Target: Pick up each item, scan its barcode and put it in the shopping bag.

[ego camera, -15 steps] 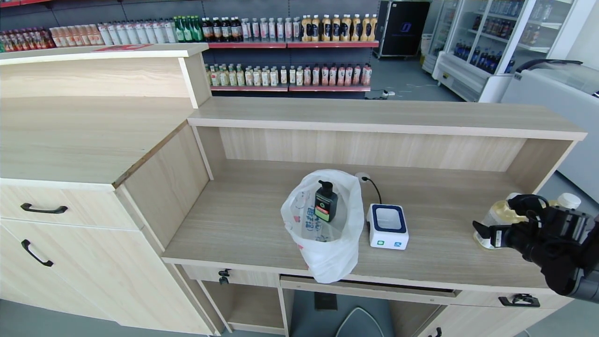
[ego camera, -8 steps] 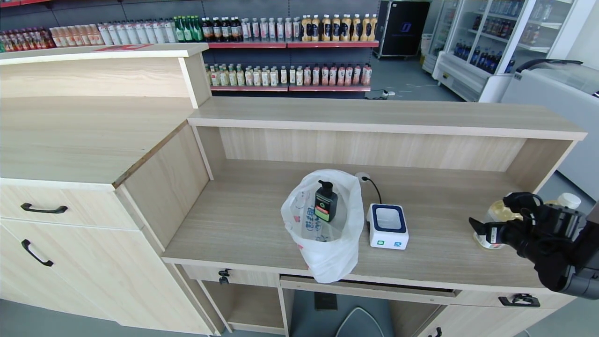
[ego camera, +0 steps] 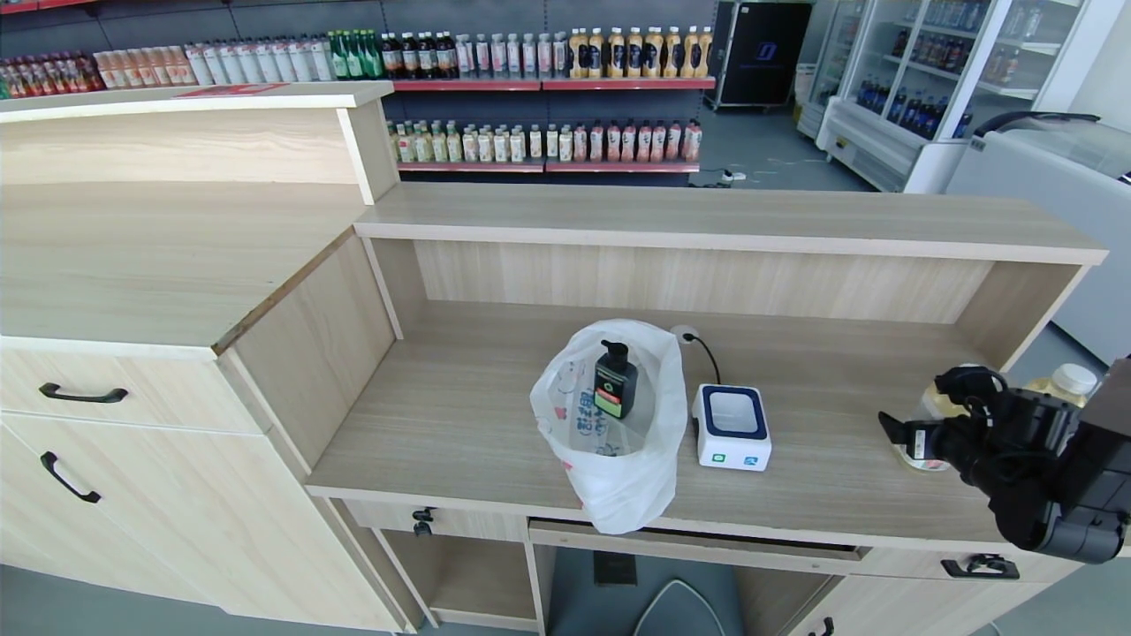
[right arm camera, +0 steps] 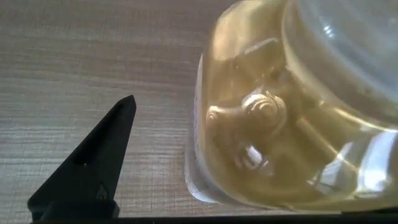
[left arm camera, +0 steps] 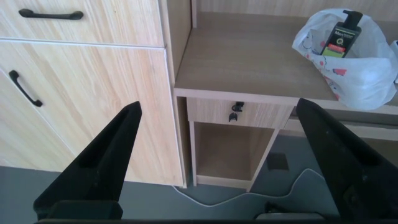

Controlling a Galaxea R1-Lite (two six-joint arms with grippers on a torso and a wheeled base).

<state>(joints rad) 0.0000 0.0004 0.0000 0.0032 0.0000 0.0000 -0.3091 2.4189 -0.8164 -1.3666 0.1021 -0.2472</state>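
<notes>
A white plastic shopping bag stands open on the desk with a black pump bottle upright inside it. To its right sits the white barcode scanner. At the desk's right end stands a clear bottle of yellow liquid. My right gripper is open at that bottle's lower part; one dark finger lies beside it with a gap, and the other is hidden behind the bottle. My left gripper hangs open, low and left of the desk, holding nothing.
A second yellow bottle with a white cap stands just behind my right arm. The desk has a raised back wall and a side panel at right. Drawers with black handles are on the left; the scanner's cable runs back.
My right gripper has crept left and slightly farther in along the desk, closing in on the yellow bottle and covering more of it. Bag, scanner and left arm have not moved.
</notes>
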